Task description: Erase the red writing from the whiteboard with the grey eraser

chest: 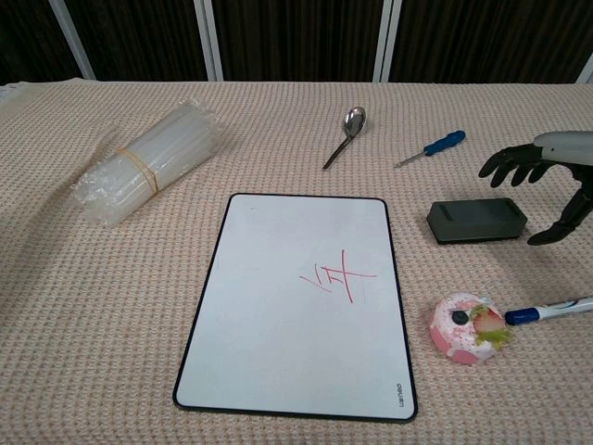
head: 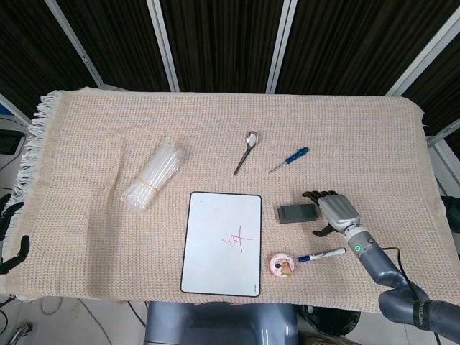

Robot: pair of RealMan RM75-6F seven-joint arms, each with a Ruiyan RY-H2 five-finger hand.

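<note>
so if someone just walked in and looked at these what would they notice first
Probably the whiteboard lying flat near the front middle of the cloth-covered table, with its small red writing right of centre. Next, the right hand, dark fingers spread, poised just right of the grey eraser, not yet gripping it. A clear bundle of straws lies far left.

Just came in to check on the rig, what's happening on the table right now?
The right hand is open, fingers spread, just right of the grey eraser and not gripping it. The whiteboard lies flat on the cloth with its red writing untouched. The left hand is at the table's left edge, away from everything. A marker, spoon, screwdriver, bundle of straws and a pink toy lie around the board.
</note>
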